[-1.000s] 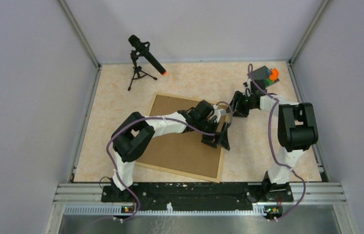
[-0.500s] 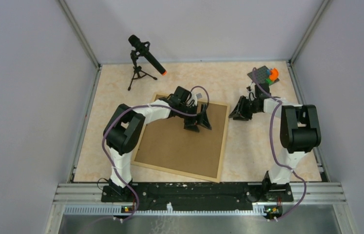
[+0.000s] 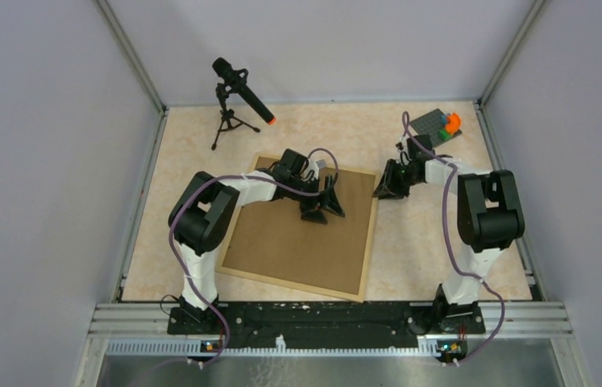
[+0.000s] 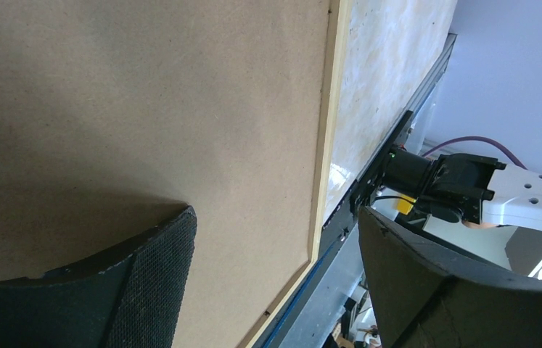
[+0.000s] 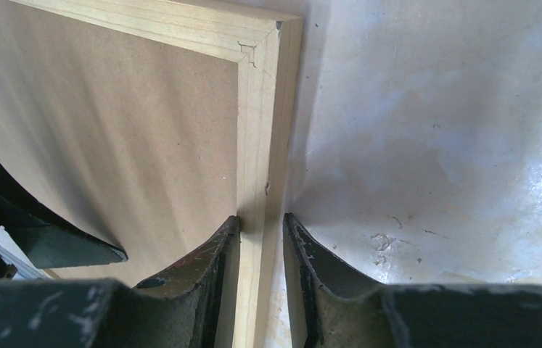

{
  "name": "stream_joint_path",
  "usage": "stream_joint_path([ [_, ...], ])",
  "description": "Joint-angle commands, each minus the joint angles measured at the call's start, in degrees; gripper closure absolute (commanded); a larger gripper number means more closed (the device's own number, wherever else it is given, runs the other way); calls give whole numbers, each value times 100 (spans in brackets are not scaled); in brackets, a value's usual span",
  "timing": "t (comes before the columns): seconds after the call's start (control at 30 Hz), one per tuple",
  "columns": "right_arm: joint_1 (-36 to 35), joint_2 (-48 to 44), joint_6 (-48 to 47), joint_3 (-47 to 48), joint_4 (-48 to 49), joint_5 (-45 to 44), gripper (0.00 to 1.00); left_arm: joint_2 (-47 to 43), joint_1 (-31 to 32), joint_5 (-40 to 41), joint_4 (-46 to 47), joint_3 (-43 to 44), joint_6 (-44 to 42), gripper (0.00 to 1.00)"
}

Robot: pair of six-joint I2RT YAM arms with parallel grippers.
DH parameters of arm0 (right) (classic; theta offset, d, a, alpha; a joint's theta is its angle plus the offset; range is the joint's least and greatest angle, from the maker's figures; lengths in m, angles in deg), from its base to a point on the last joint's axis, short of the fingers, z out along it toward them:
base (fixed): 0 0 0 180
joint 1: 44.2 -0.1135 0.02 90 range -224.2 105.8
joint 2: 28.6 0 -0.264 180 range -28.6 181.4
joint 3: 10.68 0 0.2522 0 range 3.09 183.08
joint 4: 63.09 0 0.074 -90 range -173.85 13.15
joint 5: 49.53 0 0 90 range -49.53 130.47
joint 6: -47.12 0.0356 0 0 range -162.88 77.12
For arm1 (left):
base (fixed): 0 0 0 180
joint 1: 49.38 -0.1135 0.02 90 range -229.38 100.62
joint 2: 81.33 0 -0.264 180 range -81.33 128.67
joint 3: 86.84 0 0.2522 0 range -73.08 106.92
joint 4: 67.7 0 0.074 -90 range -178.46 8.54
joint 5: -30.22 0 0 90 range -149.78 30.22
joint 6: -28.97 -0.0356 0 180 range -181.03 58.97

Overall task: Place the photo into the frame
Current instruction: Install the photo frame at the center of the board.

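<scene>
The frame (image 3: 371,230), thin light wood strips, lies flat on the table with a brown backing board (image 3: 297,242) filling it. The photo is hidden. My left gripper (image 3: 325,203) hovers open over the far part of the board, and the left wrist view shows the board (image 4: 144,94), the frame strip (image 4: 323,145) and nothing between the left gripper (image 4: 275,214) fingers. My right gripper (image 3: 383,182) sits at the frame's far right corner. In the right wrist view the right gripper (image 5: 262,217) is shut on the frame strip (image 5: 257,109), one finger on each side.
A black microphone on a small tripod (image 3: 237,97) stands at the far left. A grey plate with coloured blocks (image 3: 441,123) sits in the far right corner. Metal rails border the table on all sides, with the arm bases along the near rail (image 3: 321,318).
My left gripper has moved from the frame's right edge up and left over the board. My right gripper has shifted left onto the frame's far right corner and narrowed around the strip.
</scene>
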Motion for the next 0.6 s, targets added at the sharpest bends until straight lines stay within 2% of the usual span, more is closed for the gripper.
stream_joint_path([
  [0.0, -166, 378, -134, 110, -372, -1027, 73, 187, -34, 254, -29, -197, -63, 13],
  [0.17, -493, 493, 156, 30, -447, -1725, 74, 217, -34, 190, 33, -223, -22, 13],
  [0.33, -1058, 586, 591, 33, -655, -3127, 74, 176, -34, 182, 73, -254, 5, 13],
  [0.57, -1982, 1488, 843, 673, -1354, -3696, 73, 15, -33, 242, 32, -244, -38, 14],
])
